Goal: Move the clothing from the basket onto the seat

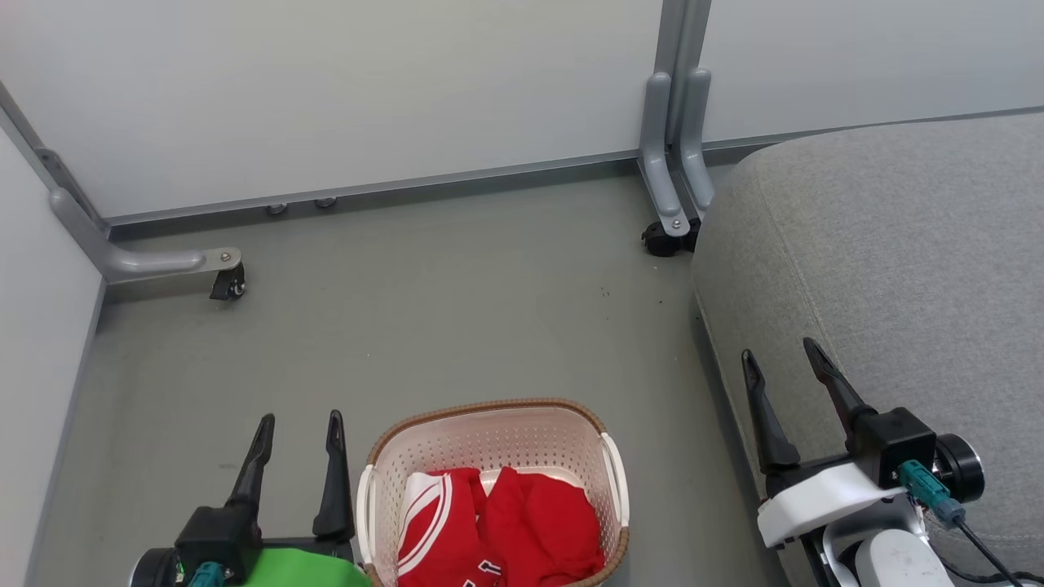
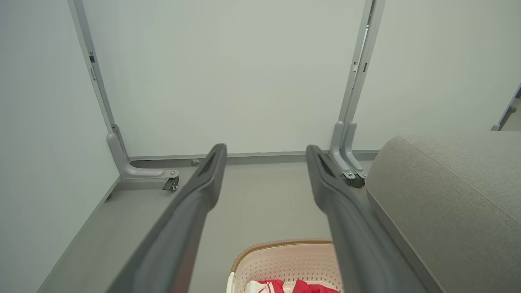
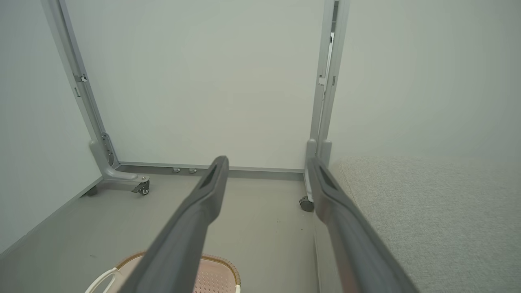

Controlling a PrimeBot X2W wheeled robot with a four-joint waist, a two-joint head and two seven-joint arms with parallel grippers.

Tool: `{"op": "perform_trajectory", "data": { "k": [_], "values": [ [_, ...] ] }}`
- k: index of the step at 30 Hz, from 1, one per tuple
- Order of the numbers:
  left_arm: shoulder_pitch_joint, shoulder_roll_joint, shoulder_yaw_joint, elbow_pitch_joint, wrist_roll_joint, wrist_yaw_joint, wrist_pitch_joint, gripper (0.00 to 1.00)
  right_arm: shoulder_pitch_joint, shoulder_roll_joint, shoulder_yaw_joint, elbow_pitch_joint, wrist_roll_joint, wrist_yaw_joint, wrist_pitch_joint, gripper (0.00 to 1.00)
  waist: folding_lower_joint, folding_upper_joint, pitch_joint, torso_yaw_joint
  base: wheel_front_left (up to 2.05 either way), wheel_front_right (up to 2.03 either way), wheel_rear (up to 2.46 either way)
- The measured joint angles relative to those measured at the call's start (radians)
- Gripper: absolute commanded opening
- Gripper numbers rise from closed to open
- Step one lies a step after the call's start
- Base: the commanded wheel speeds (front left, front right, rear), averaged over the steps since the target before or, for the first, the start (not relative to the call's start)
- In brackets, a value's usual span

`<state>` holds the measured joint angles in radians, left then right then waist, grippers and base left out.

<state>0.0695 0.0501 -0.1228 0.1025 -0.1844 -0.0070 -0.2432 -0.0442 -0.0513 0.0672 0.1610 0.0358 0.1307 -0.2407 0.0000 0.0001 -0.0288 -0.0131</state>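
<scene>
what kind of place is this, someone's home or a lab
Probably a staged test bay in a lab or office, not a home: pale partition panels on castor feet enclose a grey floor, holding a grey upholstered seat and a basket of red clothing.

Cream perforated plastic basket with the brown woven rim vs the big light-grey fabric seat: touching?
Apart. Head view shows a strip of grey floor between the cream perforated basket and the light-grey fabric seat.
</scene>
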Motion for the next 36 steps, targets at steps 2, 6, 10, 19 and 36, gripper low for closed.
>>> {"op": "perform_trajectory", "data": {
  "k": [2,6,10,19,36],
  "values": [
    [0.008,-0.001,0.012,-0.003,-0.043,-0.027,-0.003,1.0,0.0,0.0,0.001,0.0,0.011,0.0,-0.005,1.0,0.0,0.0,0.0,0.0,0.0,0.0,0.0],
    [0.019,-0.001,0.03,0.014,-0.063,-0.05,-0.01,1.0,0.0,0.001,0.012,0.003,0.028,0.0,-0.011,1.0,0.0,0.0,-0.001,-0.001,0.0,0.0,0.0],
    [0.021,-0.001,0.034,0.028,-0.049,-0.056,-0.015,1.0,0.003,0.001,0.025,0.007,0.041,0.0,-0.018,1.0,0.0,0.0,-0.002,-0.003,0.0,0.0,0.0],
    [0.021,-0.001,0.03,0.038,-0.04,-0.056,-0.021,1.0,0.006,0.001,0.044,0.017,0.039,0.0,-0.021,1.0,0.0,0.0,-0.004,-0.004,0.0,0.0,0.0],
    [-0.016,-0.001,-0.005,0.121,0.008,-0.035,-0.021,1.0,-0.005,0.002,0.031,0.013,0.04,0.0,-0.022,1.0,0.0,0.0,0.052,-0.043,0.0,0.0,0.0]
  ]
}}
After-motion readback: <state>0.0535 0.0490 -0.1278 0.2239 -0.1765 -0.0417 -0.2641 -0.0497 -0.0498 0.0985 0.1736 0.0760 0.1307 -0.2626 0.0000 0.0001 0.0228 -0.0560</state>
